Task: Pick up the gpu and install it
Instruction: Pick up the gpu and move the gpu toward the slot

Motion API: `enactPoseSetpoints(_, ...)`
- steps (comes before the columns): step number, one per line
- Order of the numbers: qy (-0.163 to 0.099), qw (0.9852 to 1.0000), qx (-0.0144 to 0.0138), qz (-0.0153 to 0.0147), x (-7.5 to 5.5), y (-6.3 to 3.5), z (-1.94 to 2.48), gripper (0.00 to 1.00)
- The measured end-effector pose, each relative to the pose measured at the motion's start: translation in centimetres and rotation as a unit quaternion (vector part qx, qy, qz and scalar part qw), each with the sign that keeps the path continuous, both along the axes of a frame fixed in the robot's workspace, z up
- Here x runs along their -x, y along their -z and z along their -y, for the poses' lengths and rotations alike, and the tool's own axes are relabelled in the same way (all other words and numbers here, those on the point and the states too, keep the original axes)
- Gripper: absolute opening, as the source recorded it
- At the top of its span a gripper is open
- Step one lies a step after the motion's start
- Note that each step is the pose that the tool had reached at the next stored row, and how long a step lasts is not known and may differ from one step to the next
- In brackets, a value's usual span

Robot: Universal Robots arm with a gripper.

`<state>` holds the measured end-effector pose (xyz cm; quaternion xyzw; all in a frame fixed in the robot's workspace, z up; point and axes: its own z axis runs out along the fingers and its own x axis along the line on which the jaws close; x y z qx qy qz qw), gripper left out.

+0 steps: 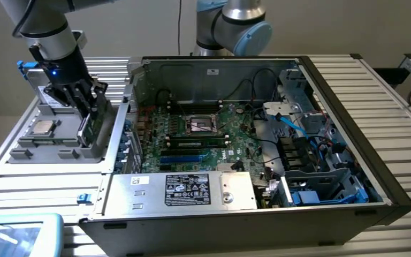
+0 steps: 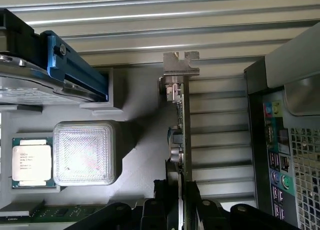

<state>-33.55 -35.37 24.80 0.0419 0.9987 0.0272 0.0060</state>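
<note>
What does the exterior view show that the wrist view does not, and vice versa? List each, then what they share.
Exterior view: the open case, with motherboard and power supply inside. Wrist view: the gpu edge-on, its silver bracket, and the case's rear ports. Shared: the gripper closed on the upright gpu in the gray holder, which also holds the CPU chip.

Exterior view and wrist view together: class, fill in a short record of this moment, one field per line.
card: gpu standing on edge in the grey holder
gripper: gripper shut on gpu, one finger against each face
other part: CPU chip lying flat in the same holder, apart from the gpu
target: computer case open, beside the holder
progress: gpu not yet installed
</note>
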Motion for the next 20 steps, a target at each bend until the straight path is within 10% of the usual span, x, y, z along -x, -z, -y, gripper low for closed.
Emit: enactPoseSetpoints(20,0.000,1.0000,0.0002,-0.0001,0.1,-9.09,-0.01,0.27)
